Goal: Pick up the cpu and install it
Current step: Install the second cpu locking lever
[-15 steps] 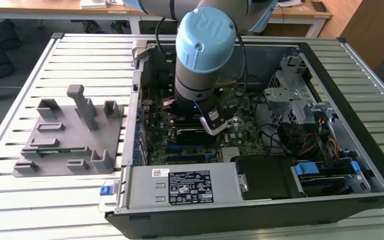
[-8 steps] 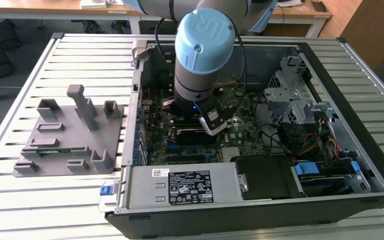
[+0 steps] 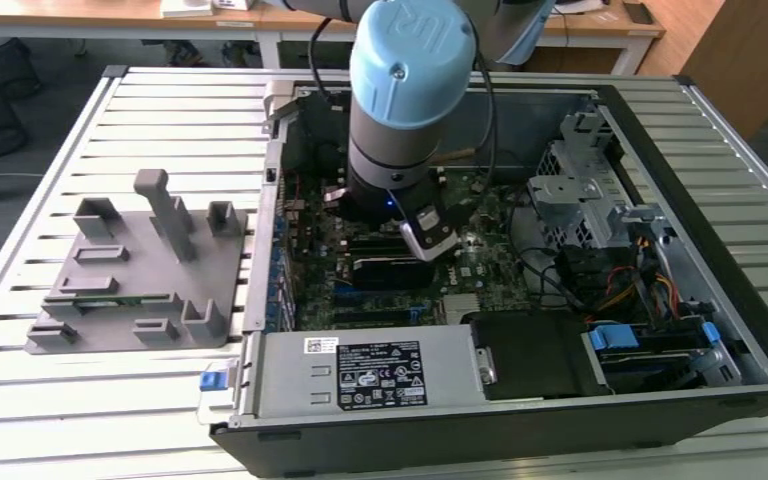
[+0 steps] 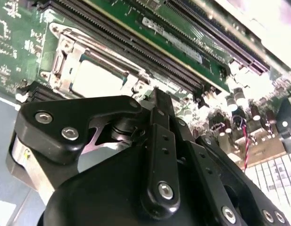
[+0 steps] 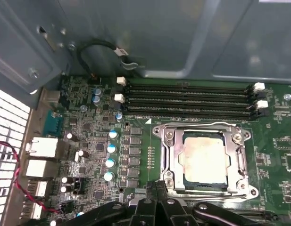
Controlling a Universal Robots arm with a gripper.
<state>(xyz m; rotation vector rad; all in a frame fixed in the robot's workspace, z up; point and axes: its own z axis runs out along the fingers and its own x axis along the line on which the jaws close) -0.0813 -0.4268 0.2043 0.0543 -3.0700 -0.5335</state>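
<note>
Cpu [image 5: 204, 157] sits in the socket frame [image 5: 169, 141], just beyond empty jaws pressed together.

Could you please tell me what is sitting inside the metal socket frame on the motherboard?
In the first wrist view, the cpu lies flat inside the socket frame, shiny top up. Whatever is beneath the chip is covered. The end effector sits beside the frame.

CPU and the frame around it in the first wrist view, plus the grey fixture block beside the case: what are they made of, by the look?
The cpu: metal top, dull silvery sheen with pale reflection. The socket frame: likely stamped steel, bright and glossy, with screw heads at its corners. The fixture block: probably plastic, uniformly matte grey with no glints.
</note>
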